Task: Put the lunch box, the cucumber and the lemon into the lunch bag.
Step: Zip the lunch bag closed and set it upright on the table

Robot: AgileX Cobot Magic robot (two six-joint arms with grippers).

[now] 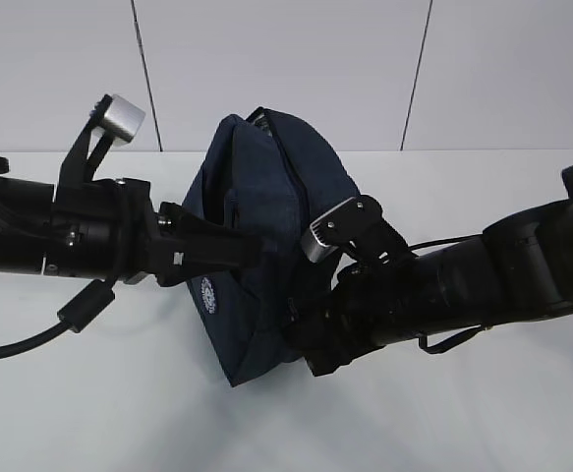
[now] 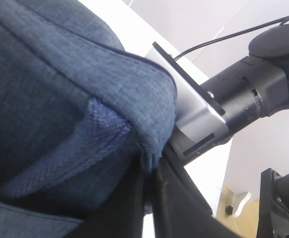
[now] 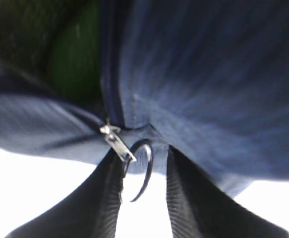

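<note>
The navy lunch bag point(image 1: 266, 192) lies tipped on the white table, its round logo facing the front. My left gripper point(image 1: 250, 250) reaches in from the left and is shut on a fold of the bag's fabric point(image 2: 151, 161). From the right, my right gripper point(image 1: 301, 342) stands part shut at the bag's lower side. The zipper's ring pull point(image 3: 143, 166) hangs between its fingers point(image 3: 97, 198), close to the left one. Above the slider point(image 3: 115, 140) the bag gapes, and a dark green shape inside looks like the cucumber point(image 3: 77, 54). The lunch box and the lemon are hidden.
White table point(image 1: 433, 413) runs all round the bag, with a panelled white wall behind. The right arm's wrist camera point(image 2: 196, 111) sits tight against the bag's right side. A cable point(image 1: 30, 339) trails off the left arm at the front left.
</note>
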